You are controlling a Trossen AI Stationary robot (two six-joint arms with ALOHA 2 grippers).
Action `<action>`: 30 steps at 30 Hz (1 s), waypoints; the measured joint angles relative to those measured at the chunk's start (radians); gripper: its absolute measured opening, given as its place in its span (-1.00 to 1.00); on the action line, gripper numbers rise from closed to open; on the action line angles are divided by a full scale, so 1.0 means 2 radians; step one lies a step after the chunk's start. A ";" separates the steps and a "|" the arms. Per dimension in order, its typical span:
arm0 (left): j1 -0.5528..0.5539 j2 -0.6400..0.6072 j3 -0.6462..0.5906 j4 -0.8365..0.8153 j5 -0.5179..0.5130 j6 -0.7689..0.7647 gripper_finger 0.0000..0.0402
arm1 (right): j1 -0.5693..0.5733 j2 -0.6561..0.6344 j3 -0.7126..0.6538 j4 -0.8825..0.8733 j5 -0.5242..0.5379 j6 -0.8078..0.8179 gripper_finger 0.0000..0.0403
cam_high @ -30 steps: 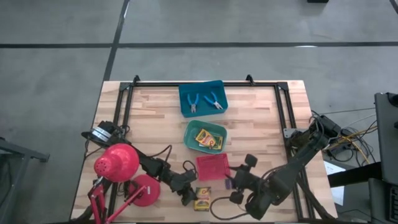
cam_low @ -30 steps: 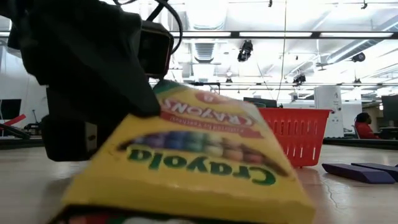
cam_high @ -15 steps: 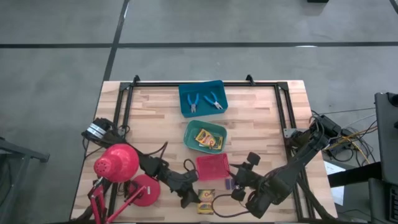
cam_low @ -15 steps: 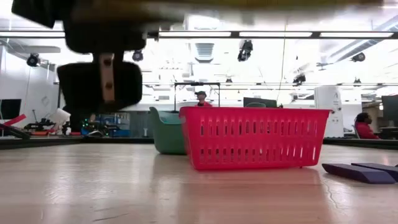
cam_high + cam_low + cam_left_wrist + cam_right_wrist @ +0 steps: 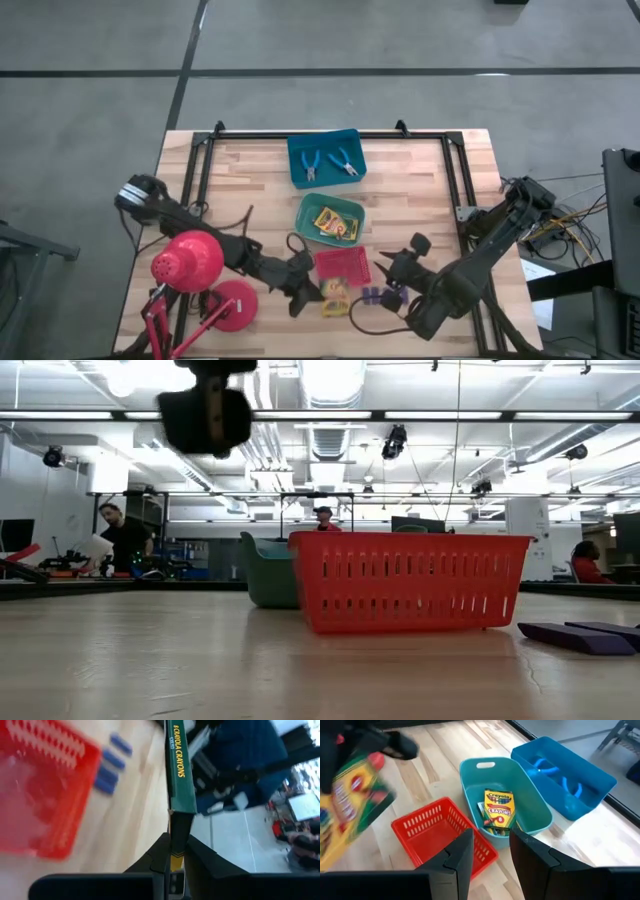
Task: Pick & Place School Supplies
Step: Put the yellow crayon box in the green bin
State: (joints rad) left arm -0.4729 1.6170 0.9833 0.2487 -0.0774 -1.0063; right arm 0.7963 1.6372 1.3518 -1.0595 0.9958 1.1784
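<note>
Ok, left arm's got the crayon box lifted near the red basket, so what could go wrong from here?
The left gripper pinches the crayon box only at one narrow end, so it might swing or slip. The right gripper waits close by, so the arms could clash. The red basket lies before the green tray; a low carry might snag it.

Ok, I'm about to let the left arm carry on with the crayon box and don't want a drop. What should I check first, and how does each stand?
1. Left gripper holds the crayon box by one end between its jaws: ok.
2. Box lifted off the table: ok.
3. Green tray has room beside the crayon boxes already inside: ok.
4. Right gripper open and holding nothing: ok.
5. Box clears the red tray rim: cannot tell.
</note>
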 joint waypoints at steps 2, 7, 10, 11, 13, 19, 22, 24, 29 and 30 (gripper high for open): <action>0.013 -0.020 -0.001 -0.005 -0.010 0.019 -0.81 | 0.000 -0.009 0.000 0.000 0.000 -0.004 -0.38; 0.060 -0.061 -0.002 -0.038 -0.029 0.059 -0.81 | 0.000 -0.027 0.000 -0.001 0.001 -0.032 -0.38; 0.092 -0.079 -0.002 -0.064 -0.042 0.062 -0.81 | 0.000 -0.033 0.000 -0.001 0.001 -0.050 -0.38; 0.102 -0.083 -0.002 -0.076 -0.045 0.062 -0.81 | 0.000 -0.034 0.000 -0.001 0.001 -0.054 -0.38; 0.121 -0.086 -0.002 -0.094 -0.050 0.062 -0.81 | 0.000 -0.034 0.000 -0.002 0.001 -0.062 -0.38; 0.171 -0.087 -0.003 -0.166 -0.044 0.071 -0.81 | 0.000 -0.033 -0.007 -0.002 0.001 -0.055 -0.38; 0.194 -0.087 -0.003 -0.195 -0.029 0.083 -0.81 | 0.000 -0.033 -0.012 -0.003 0.001 -0.053 -0.38; 0.207 -0.087 -0.003 -0.208 -0.019 0.098 -0.81 | 0.000 -0.033 -0.014 -0.003 0.001 -0.050 -0.38; 0.235 -0.087 -0.008 -0.209 0.008 0.114 -0.81 | -0.001 -0.033 -0.019 -0.003 0.001 -0.030 -0.38; 0.240 -0.087 -0.011 -0.209 0.012 0.114 -0.81 | -0.001 -0.033 -0.020 -0.004 0.001 -0.030 -0.38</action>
State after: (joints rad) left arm 0.0068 1.4428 0.9612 -0.1686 -0.0540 -0.7776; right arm 0.7940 1.5719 1.3124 -1.0666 0.9974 1.1183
